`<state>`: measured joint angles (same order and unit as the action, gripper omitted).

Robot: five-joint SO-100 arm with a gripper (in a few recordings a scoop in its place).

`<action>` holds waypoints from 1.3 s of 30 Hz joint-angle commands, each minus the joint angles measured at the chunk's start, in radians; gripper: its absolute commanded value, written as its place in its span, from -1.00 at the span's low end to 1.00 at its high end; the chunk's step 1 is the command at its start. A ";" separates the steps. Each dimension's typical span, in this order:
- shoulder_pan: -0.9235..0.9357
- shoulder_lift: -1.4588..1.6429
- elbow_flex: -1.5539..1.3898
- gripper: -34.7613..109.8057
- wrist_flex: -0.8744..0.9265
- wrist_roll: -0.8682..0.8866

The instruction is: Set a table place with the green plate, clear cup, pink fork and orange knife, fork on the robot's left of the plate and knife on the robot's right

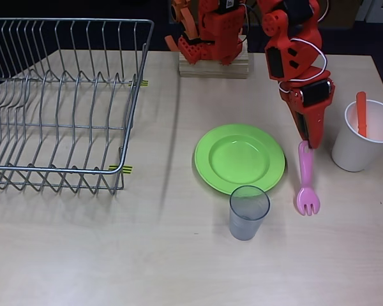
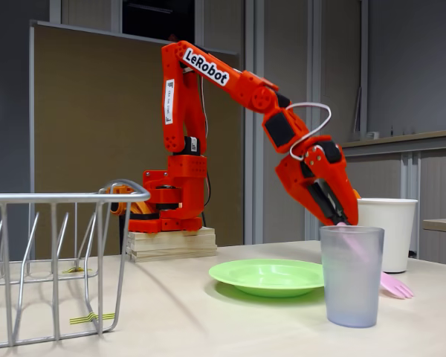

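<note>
Broadly, everything sits around the green plate (image 1: 239,158), which lies flat near the middle of the table (image 1: 179,255). Far to its left in the overhead view stands a wire dish rack (image 1: 57,102), well apart. To the plate's right stands a white cup (image 1: 364,137) with the orange knife (image 1: 361,115) upright inside it, not yet laid down. Just below the plate's lower edge stands the clear cup (image 1: 249,212), close to the rim but seemingly not touching it. Just beside the plate's right rim lies the pink fork (image 1: 306,182), its long axis running roughly up and down the overhead view, tines toward the bottom, handle end toward the arm's base. The gripper (image 1: 308,141) points down right at that handle end; the jaws look narrow and seem closed on the handle, with the tines resting on the table in the fixed view. Judging by this, the fork is being placed, and the knife comes next.
</note>
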<state>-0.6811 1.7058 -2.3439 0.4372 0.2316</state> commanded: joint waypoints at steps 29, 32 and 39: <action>-0.078 0.535 -0.089 -0.38 0.511 0.095; -0.137 0.578 0.017 -0.38 0.643 0.109; -0.330 0.430 0.253 -0.25 0.729 0.227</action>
<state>-0.9373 2.1737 -2.1875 1.1351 0.4050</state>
